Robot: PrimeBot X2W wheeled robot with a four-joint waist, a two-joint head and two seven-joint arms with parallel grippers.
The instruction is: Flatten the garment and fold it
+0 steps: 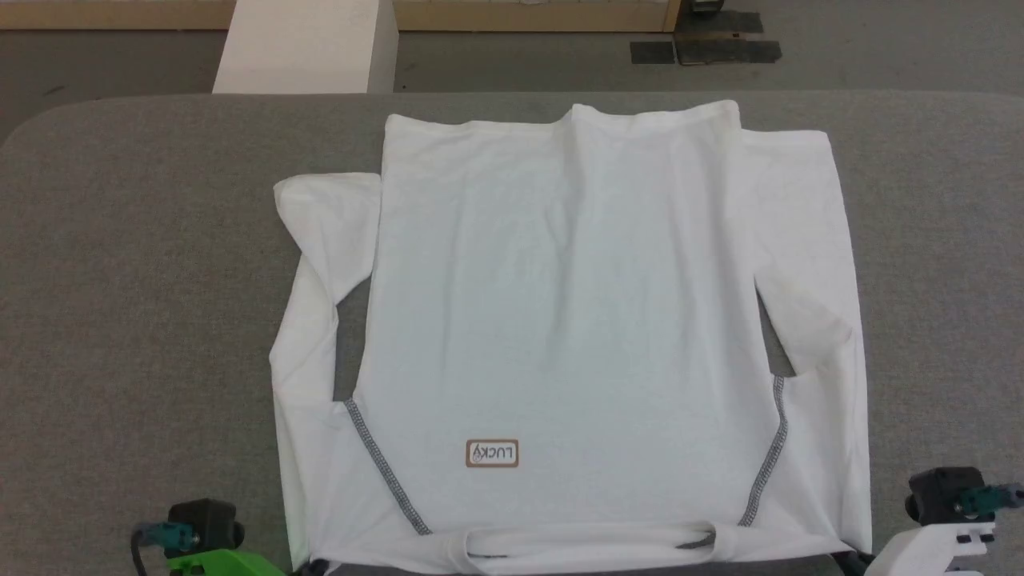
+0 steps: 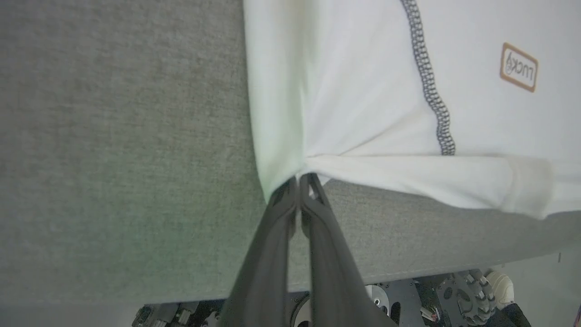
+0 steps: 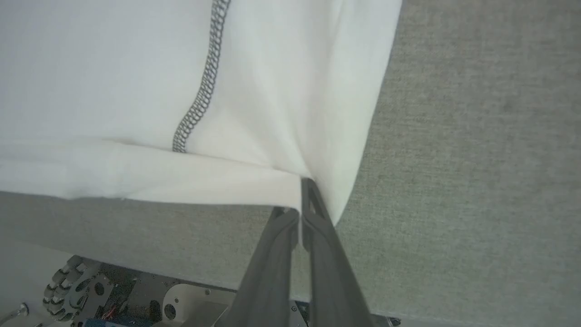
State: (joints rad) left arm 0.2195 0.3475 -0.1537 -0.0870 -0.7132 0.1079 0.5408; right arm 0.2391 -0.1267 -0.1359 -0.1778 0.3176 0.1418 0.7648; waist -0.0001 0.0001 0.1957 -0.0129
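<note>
The garment (image 1: 568, 320), a white T-shirt with dark grey stitched seams, lies spread on the grey table (image 1: 136, 280). Its ribbed collar (image 1: 588, 538) is at the near edge and its hem at the far side. A small brown-edged label (image 1: 492, 454) sits above the collar. My left gripper (image 1: 314, 566) is shut on the garment's near-left corner; the left wrist view has the fabric (image 2: 363, 91) bunching into the fingertips of the left gripper (image 2: 299, 179). My right gripper (image 1: 850, 560) is shut on the near-right corner; in the right wrist view the right gripper (image 3: 302, 190) pinches the cloth (image 3: 136, 91).
Bare grey tabletop lies on both sides of the shirt. Beyond the far table edge stand a white box (image 1: 304, 44) and wooden furniture, with dark mats (image 1: 704, 48) on the floor. The robot's wheeled base (image 2: 458, 290) shows under the near table edge.
</note>
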